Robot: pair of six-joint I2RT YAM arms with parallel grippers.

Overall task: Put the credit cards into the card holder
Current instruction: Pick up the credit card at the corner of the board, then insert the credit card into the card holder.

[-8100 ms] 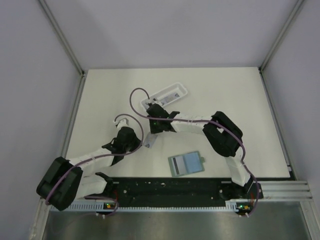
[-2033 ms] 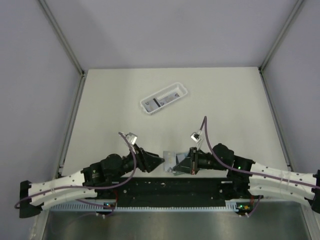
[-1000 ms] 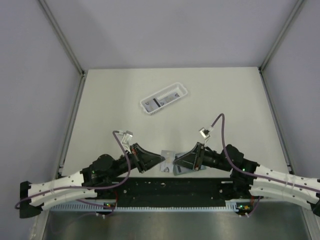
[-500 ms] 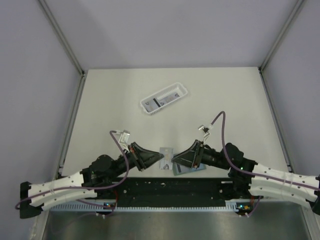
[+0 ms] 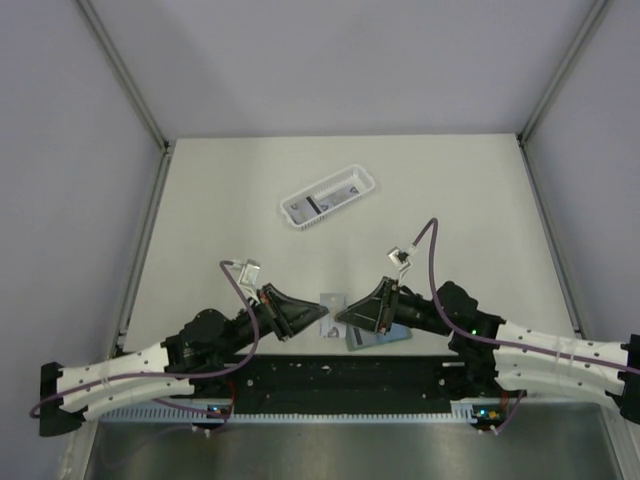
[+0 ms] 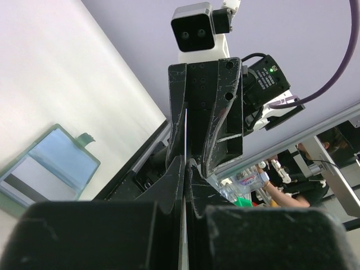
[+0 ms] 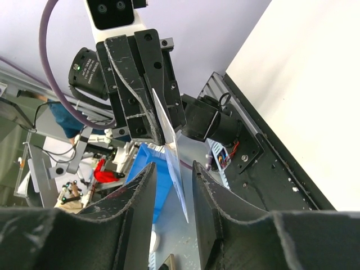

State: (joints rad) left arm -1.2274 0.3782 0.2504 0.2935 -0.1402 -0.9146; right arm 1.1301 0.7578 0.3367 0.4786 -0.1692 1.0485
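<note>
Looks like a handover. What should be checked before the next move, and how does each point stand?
1. Left gripper shut on card: ok.
2. Card sits between right gripper fingers: ok.
3. Right jaws closed on card: not ok, gaps show on both sides.
4. Holder open and lying flat: ok.
5. Basket apart from both arms: ok.
</note>
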